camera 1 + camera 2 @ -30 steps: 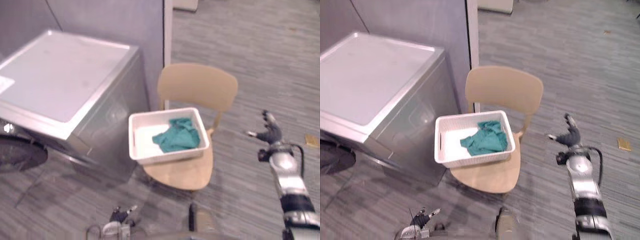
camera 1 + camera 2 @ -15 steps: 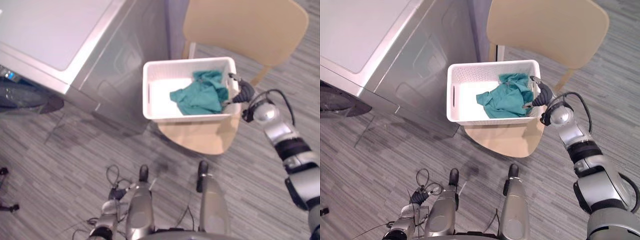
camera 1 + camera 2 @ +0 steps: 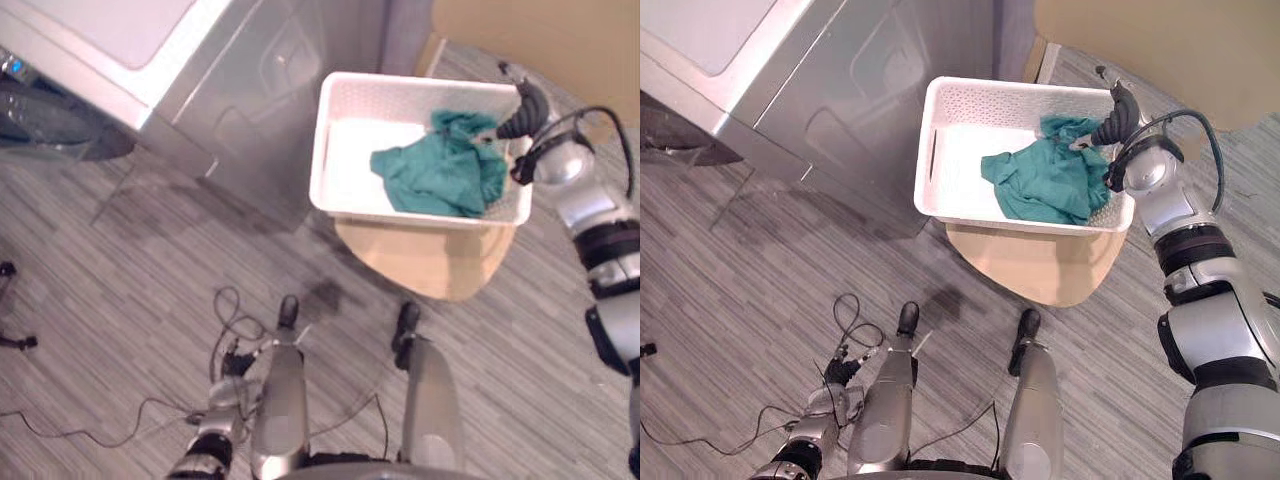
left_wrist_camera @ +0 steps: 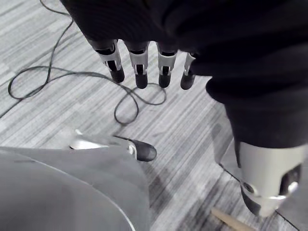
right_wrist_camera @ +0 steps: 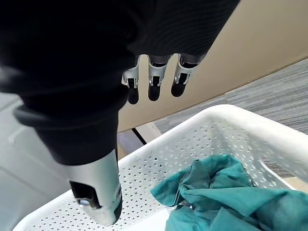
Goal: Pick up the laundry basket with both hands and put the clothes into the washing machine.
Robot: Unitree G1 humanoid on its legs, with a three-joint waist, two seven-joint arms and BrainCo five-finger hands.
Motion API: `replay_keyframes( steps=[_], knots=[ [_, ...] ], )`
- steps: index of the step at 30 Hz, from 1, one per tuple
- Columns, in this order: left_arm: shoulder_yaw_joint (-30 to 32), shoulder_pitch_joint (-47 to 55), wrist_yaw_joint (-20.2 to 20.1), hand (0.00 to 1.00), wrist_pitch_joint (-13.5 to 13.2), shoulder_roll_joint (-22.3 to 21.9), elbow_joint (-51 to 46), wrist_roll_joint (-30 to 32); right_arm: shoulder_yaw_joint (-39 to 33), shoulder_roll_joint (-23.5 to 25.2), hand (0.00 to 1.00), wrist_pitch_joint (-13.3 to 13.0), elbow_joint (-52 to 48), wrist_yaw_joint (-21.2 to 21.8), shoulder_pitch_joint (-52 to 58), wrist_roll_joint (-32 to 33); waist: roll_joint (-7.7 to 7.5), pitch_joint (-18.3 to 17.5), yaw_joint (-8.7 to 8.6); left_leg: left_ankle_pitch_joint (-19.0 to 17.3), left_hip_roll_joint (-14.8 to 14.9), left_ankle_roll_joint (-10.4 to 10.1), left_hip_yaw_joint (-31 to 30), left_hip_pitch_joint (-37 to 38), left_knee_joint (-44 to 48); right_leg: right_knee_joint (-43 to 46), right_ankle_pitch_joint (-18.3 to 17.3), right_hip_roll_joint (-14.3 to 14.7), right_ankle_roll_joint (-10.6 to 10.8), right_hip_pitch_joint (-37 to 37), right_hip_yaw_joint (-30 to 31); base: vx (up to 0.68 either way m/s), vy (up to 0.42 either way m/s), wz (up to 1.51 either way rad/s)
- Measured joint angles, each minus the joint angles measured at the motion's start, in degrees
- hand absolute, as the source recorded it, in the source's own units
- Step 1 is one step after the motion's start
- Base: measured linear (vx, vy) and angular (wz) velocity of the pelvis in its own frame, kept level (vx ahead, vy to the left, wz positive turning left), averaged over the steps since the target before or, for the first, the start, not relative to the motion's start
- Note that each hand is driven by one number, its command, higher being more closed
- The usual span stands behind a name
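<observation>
— Sitting where, the white perforated plastic laundry basket (image 3: 350,160)?
— On the tan wooden chair seat (image 3: 430,262) beside the silver washing machine (image 3: 230,90), crumpled teal cloth (image 3: 440,175) inside.
— Hands?
— Right hand (image 3: 520,108) at the basket's right rim, fingers straight, grasping nothing. Left hand (image 4: 163,67) low beside the left leg, fingers relaxed.

We saw a light wooden chair (image 3: 430,270) standing on a grey, thinly striped floor (image 3: 110,290), its rounded seat edge facing us and its broad backrest (image 3: 1160,40) on the far side. A grey partition (image 3: 403,30) rose just beside the chair's back.
</observation>
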Motion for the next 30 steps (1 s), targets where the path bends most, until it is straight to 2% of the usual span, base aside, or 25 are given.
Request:
replay_keyframes(
  steps=[4, 7, 18, 23, 28, 30],
  knots=[
    [-1.3, -1.3, 0.7, 0.00, -0.1, -1.3, -1.5, -0.2, 0.1, 0.0, 0.00, 0.3, 0.4, -0.8, -0.5, 0.0, -0.28, 0.3, 0.13, 0.5, -0.2, -0.1, -1.8, -3.0, 0.7, 0.0, 0.0, -0.3, 0.0, -1.5, -1.2, 0.03, 0.003, 0.16],
    [-1.3, -2.0, 1.4, 0.00, 0.0, -1.6, -2.0, -0.9, 0.1, -0.1, 0.00, 0.8, 2.4, -1.0, -1.4, 0.1, -0.29, 0.3, 1.21, 0.6, -0.3, -0.2, -2.2, -5.0, 0.9, 0.2, 0.1, -0.3, -0.1, -3.3, -1.4, 0.02, 0.000, 0.02],
    [-1.0, -2.4, 2.9, 0.00, -0.2, -2.8, -7.0, -2.2, 0.0, -0.2, 0.00, 1.9, 2.3, -2.3, -3.0, 0.8, -0.26, 0.6, 1.24, 0.6, -0.8, -0.2, -2.7, -12.6, 4.4, 1.1, 0.4, -1.0, -0.5, -8.7, -2.5, 0.00, 0.004, 0.05],
    [-1.3, -2.5, 3.8, 0.00, -1.1, -4.0, -11.6, -3.2, 0.0, -0.4, 0.00, 1.9, 2.3, -2.5, -4.7, 0.8, -0.26, 0.7, 1.79, 0.6, -1.3, -0.2, -2.9, -17.5, 6.6, 3.2, 0.4, -1.6, -0.6, -13.4, -2.4, -0.03, -0.002, 0.02],
    [-1.8, -3.0, 4.8, 0.00, -1.8, -5.6, -15.4, -4.2, 0.0, -1.5, 0.00, 2.1, 2.4, -3.5, -4.6, 1.4, 0.32, 1.9, 1.95, 0.5, -2.5, 0.0, -3.3, -21.1, 9.4, 5.3, 0.3, -2.7, -0.7, -16.2, -2.3, -0.03, 0.006, 0.09],
    [-2.1, -3.4, 4.8, 0.00, -2.2, -5.8, -16.2, -4.4, 0.0, -1.9, 0.00, 2.2, 2.6, -3.6, -4.5, 1.5, 0.76, 2.4, 2.24, -0.1, -2.9, 0.8, -3.4, -22.7, 11.1, 6.1, 0.2, -3.1, -0.7, -17.2, -2.2, -0.02, 0.012, 0.06]
  ],
)
